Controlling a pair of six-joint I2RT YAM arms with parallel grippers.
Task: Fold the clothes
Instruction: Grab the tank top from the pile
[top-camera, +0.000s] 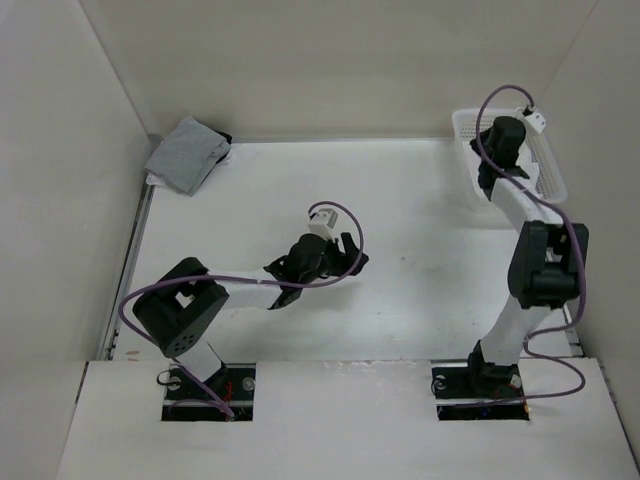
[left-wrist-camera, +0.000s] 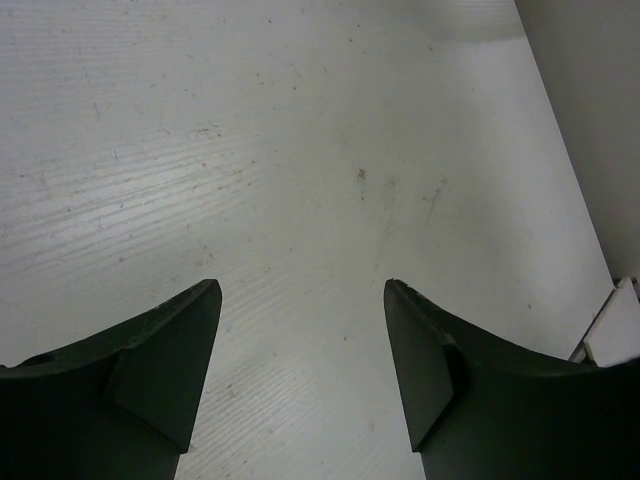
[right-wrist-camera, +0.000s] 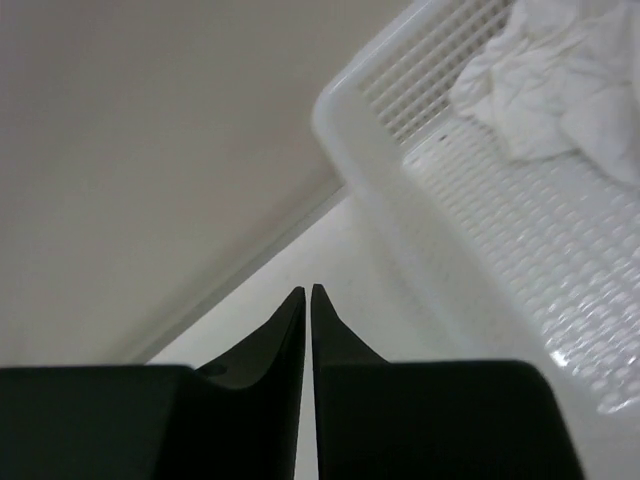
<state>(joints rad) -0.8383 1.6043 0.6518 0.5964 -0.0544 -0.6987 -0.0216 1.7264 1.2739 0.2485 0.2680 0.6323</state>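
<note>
The clothes (right-wrist-camera: 555, 85) lie as a crumpled white bundle inside a white lattice basket (right-wrist-camera: 400, 200) in the right wrist view. In the top view the right arm covers them. My right gripper (right-wrist-camera: 308, 290) is shut with nothing between its fingers. It hovers over the basket's left side, pointing at the back wall, and in the top view the right gripper (top-camera: 503, 138) sits over the basket (top-camera: 553, 180) at the far right. My left gripper (left-wrist-camera: 300, 285) is wide open over bare table. From above, the left gripper (top-camera: 350, 255) is near the table's middle.
A folded grey garment (top-camera: 187, 153) rests in the far left corner. White walls enclose the table on the left, back and right. The table surface (left-wrist-camera: 300, 150) under the left gripper shows only scuffs and specks.
</note>
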